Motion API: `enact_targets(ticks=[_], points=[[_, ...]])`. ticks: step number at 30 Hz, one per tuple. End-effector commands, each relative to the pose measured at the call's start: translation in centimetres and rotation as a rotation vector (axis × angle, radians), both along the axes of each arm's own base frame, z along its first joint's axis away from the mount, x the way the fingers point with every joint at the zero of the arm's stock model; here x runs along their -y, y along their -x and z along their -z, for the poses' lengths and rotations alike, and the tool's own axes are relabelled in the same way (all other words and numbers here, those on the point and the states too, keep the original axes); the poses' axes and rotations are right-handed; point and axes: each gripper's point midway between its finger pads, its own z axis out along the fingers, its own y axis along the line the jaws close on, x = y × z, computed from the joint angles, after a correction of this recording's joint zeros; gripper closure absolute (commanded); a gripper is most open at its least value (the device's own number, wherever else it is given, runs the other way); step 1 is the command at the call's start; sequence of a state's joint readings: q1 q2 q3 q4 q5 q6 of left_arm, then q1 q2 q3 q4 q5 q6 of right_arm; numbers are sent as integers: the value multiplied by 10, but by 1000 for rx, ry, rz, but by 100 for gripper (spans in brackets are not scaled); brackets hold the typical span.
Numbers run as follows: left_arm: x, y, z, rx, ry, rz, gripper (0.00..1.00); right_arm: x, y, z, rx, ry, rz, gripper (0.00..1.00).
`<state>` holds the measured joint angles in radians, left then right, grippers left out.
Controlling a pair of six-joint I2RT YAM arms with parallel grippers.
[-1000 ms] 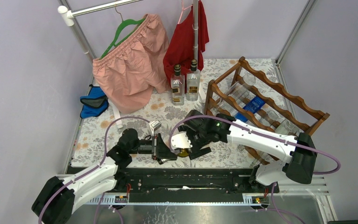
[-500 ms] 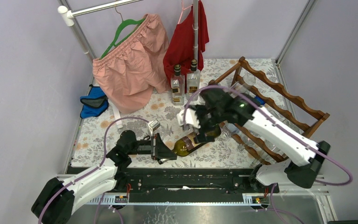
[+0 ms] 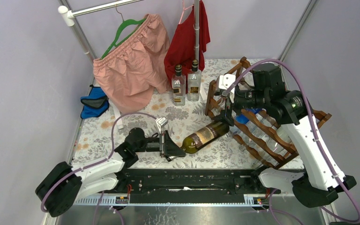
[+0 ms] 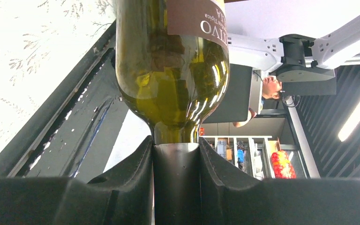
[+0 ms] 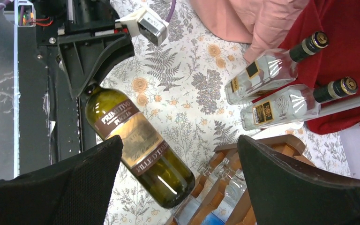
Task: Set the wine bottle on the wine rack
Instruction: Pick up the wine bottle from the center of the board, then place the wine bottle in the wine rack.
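The green wine bottle (image 3: 205,135) with a brown label lies nearly level over the flowered tabletop, its base pointing at the wine rack (image 3: 262,140). My left gripper (image 3: 172,146) is shut on its neck; the left wrist view shows the neck (image 4: 176,140) clamped between both fingers. In the right wrist view the wine bottle (image 5: 136,145) has its base close to the rack's low corner (image 5: 272,145); whether they touch I cannot tell. My right gripper (image 3: 226,101) hangs open and empty above the rack's left end, well over the bottle.
Two clear bottles (image 3: 186,85) stand behind, under a red garment (image 3: 187,37) and pink shorts (image 3: 131,61) on a clothes rail. Clear bottles with a blue label (image 3: 243,119) lie in the rack. A blue item (image 3: 94,103) sits at the left edge.
My right gripper opened fully, rose off the wine bottle and swung back-right over the rack. The left gripper kept the neck, and the bottle shifted right, toward the rack.
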<state>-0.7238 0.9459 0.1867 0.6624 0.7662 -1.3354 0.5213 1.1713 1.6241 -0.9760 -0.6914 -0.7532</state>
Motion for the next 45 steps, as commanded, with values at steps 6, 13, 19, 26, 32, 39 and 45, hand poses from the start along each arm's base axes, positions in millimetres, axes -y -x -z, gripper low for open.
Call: enact_targets(ticks=[6, 13, 19, 26, 32, 39, 45], points=[[21, -12, -86, 324, 264, -25, 100, 13, -23, -23, 7, -99, 152, 0], [30, -23, -87, 331, 282, -50, 100, 18, -29, -22, -13, -119, 167, 0], [39, -30, -84, 335, 278, -43, 100, 22, -26, -22, -18, -123, 172, 0], [46, -30, -86, 335, 289, -21, 100, 24, -28, -18, -26, -125, 179, 0], [51, -33, -80, 321, 290, -12, 100, 25, -27, -17, -30, -128, 177, 0], [55, -36, -76, 311, 290, -6, 100, 27, -26, -18, -30, -129, 180, 0], [59, -40, -69, 310, 271, -9, 100, 27, -26, -16, -34, -130, 176, 0]])
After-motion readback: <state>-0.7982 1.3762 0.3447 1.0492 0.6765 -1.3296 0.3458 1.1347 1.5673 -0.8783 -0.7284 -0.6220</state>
